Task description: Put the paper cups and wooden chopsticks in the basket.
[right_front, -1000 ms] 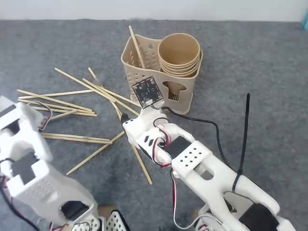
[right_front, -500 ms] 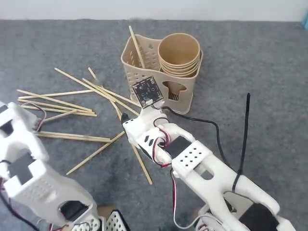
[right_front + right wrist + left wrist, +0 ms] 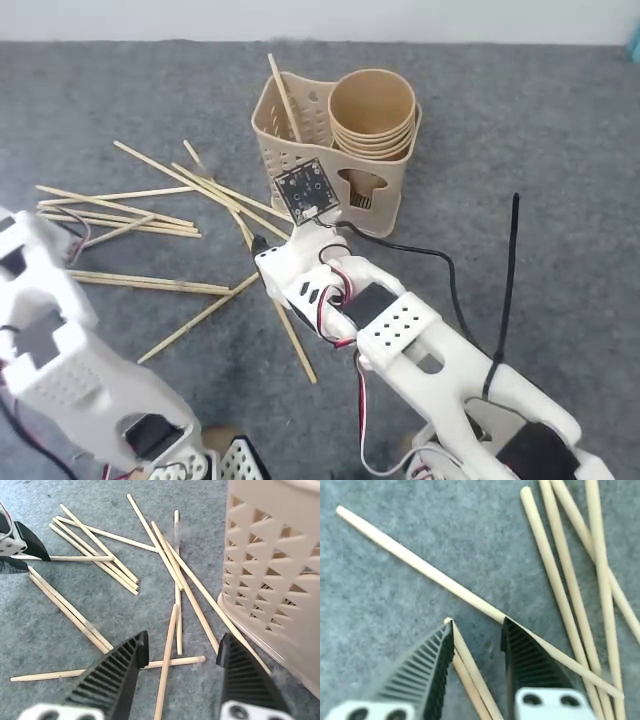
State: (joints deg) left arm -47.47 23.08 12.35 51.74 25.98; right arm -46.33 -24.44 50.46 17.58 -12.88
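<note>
While the left gripper (image 3: 477, 630) stands with its jaws part open and clamped on nothing, the tips of a paired set of chopsticks (image 3: 470, 665) lie between its fingers and a single chopstick (image 3: 420, 565) runs under one finger. In the high view the left arm (image 3: 50, 320) has slid toward 9 o'clock over the last second, and a slanted chopstick (image 3: 118, 228) near it has swung, its far end now toward 1 o'clock; I judge this a nudge while lining up, not a pick.

The right gripper (image 3: 183, 640) has not moved; its jaws gape wide and empty above loose sticks at 7 o'clock of the basket (image 3: 290, 150). The paper cups (image 3: 372, 105) sit stacked in one compartment; one upright chopstick (image 3: 283, 95) leans in the other; the scatter (image 3: 190, 185) lies at 8 to 9 o'clock of the basket.

The left arm sits at the 9 o'clock edge of the high view; bare carpet (image 3: 520, 150) lies open at 3 o'clock; the right arm (image 3: 400, 330) crowds the basket's 6 o'clock side, so I judge the approach from 3 o'clock the freer one.
</note>
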